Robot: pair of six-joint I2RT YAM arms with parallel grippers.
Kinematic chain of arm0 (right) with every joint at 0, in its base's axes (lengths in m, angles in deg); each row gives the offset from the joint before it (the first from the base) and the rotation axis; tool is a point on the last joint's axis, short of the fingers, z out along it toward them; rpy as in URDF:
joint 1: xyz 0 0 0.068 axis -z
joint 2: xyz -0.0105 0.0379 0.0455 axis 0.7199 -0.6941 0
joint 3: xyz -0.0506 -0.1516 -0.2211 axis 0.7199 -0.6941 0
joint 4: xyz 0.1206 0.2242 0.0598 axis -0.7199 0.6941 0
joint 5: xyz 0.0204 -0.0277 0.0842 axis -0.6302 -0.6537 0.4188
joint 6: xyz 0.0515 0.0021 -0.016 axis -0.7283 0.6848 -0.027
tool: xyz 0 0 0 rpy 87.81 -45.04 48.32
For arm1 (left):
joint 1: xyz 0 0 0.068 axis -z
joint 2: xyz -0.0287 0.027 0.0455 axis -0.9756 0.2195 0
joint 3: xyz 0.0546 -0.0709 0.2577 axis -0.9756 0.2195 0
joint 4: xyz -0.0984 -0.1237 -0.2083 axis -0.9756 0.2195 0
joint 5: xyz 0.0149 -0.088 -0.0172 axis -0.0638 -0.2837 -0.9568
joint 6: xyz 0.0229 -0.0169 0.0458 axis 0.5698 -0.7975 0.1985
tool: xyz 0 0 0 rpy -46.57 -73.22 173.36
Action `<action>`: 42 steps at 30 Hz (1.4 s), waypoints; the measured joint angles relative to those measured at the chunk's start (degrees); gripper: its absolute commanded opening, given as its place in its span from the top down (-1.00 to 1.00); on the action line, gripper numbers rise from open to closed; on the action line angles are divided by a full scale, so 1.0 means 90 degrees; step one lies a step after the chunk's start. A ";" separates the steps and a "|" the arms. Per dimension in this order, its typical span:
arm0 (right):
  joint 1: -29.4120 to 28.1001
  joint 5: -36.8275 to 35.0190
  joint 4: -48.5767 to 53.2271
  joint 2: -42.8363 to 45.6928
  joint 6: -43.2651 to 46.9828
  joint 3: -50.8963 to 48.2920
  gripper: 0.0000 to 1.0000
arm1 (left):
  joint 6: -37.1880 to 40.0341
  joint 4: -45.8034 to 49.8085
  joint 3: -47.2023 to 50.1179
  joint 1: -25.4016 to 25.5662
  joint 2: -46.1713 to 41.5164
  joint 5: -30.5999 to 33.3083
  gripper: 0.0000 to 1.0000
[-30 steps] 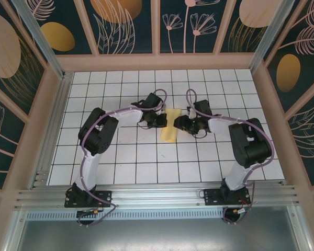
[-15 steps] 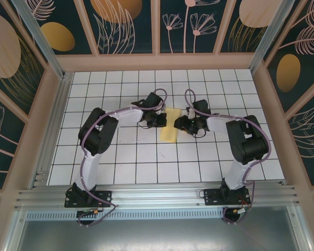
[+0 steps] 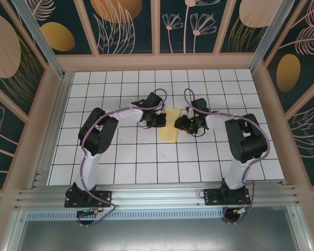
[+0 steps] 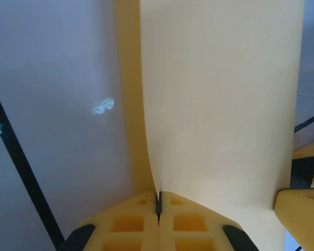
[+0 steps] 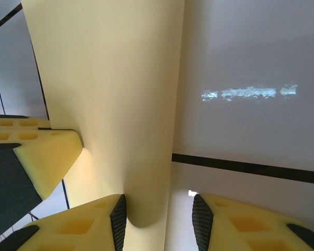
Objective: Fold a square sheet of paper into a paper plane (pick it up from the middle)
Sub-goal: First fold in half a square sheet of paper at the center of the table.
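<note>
The pale-yellow sheet of paper (image 3: 168, 130) lies folded lengthwise into a narrow strip at the middle of the tiled table, between both grippers. My left gripper (image 3: 161, 121) sits at the strip's left side. In the left wrist view its jaws (image 4: 158, 201) are shut on an upright layer of the paper (image 4: 220, 104). My right gripper (image 3: 178, 124) is at the strip's right side. In the right wrist view it (image 5: 159, 215) stands open, with the paper's rounded fold (image 5: 120, 104) inside the gap against the left pad (image 5: 119, 219). The right pad is apart from the paper.
The white tiled table (image 3: 125, 157) is walled by a wooden frame (image 3: 157, 63) at the back and sides. A left gripper finger (image 5: 47, 154) shows beside the paper in the right wrist view. A right gripper finger (image 4: 303, 209) shows in the left wrist view.
My right gripper has come down a little at the paper's right side and its jaws have narrowed. The left gripper stays shut on the paper in place.
</note>
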 measured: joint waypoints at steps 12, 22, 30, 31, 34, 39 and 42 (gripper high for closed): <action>-0.0039 -0.0083 0.0121 -0.0010 0.0075 0.0070 0.21 | -0.0002 0.0017 -0.0010 0.0000 0.0000 0.0027 1.00; -0.0209 0.0143 -0.0129 0.0000 0.0112 0.0070 0.14 | -0.0002 0.0017 -0.0010 0.0000 0.0000 0.0024 1.00; -0.0240 0.0083 -0.0153 -0.0078 0.0117 0.0075 0.28 | -0.0002 0.0017 -0.0010 0.0000 0.0002 0.0032 1.00; -0.0238 0.0075 -0.0153 -0.0109 0.0117 0.0080 0.29 | -0.0005 0.0019 -0.0010 0.0000 0.0000 0.0044 1.00; -0.0228 0.0049 -0.0114 -0.0117 0.0117 0.0104 0.33 | -0.0012 0.0019 -0.0010 0.0000 0.0000 0.0051 1.00; -0.0228 -0.0019 -0.0002 -0.0155 0.0117 0.0163 0.37 | -0.0168 0.0017 -0.0010 0.0000 -0.0090 0.0209 0.69; -0.0228 -0.0036 0.0046 -0.0177 0.0146 0.0197 0.38 | -0.0342 -0.0012 0.0053 -0.0005 -0.0374 0.0403 0.58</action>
